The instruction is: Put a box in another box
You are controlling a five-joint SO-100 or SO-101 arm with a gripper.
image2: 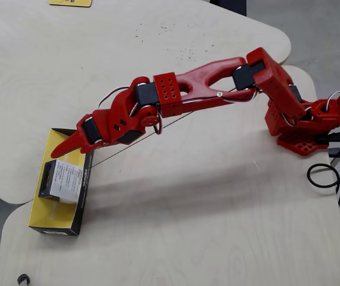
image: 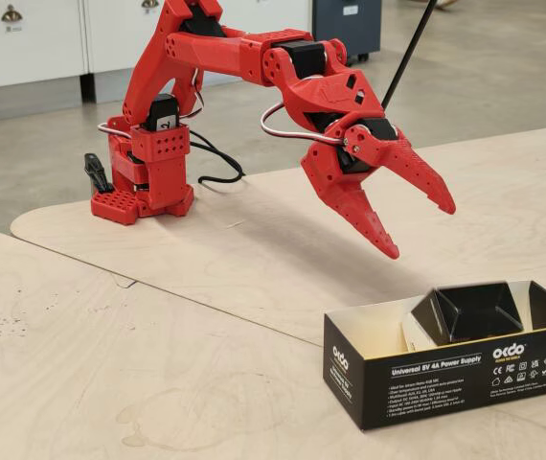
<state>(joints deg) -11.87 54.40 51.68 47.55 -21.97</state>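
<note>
Two boxes matter here, and one already sits inside the other. My gripper [image: 424, 234] hangs in the middle right of the fixed view with its two red fingers spread apart and nothing between them, clear above the bench [image: 158, 316] and up and to the left of the long black box [image: 417, 369]. I judge that it hangs there because the drop is made — an empty, spread gripper clear of the carton has no more to do with it.

In the overhead view the long black box lies at the lower left of the frame, where two bench panels meet, its pale yellow inside [image2: 43, 205] showing round the load. My gripper tip reaches over the box's upper end there, apart from the carton as far as I can tell.

The small carton [image2: 62, 180] rests within the walls, near the middle of the box in the overhead view and toward the right end in the fixed view. It looks tilted, not flat — its glossy black end [image: 474, 311] stands up above the rim, angled toward the camera, and a white printed face shows from above. The print is too small to read. The long box's front carries white lettering, "Universal 5V 4A Power Supply", with a logo beside it.
</note>
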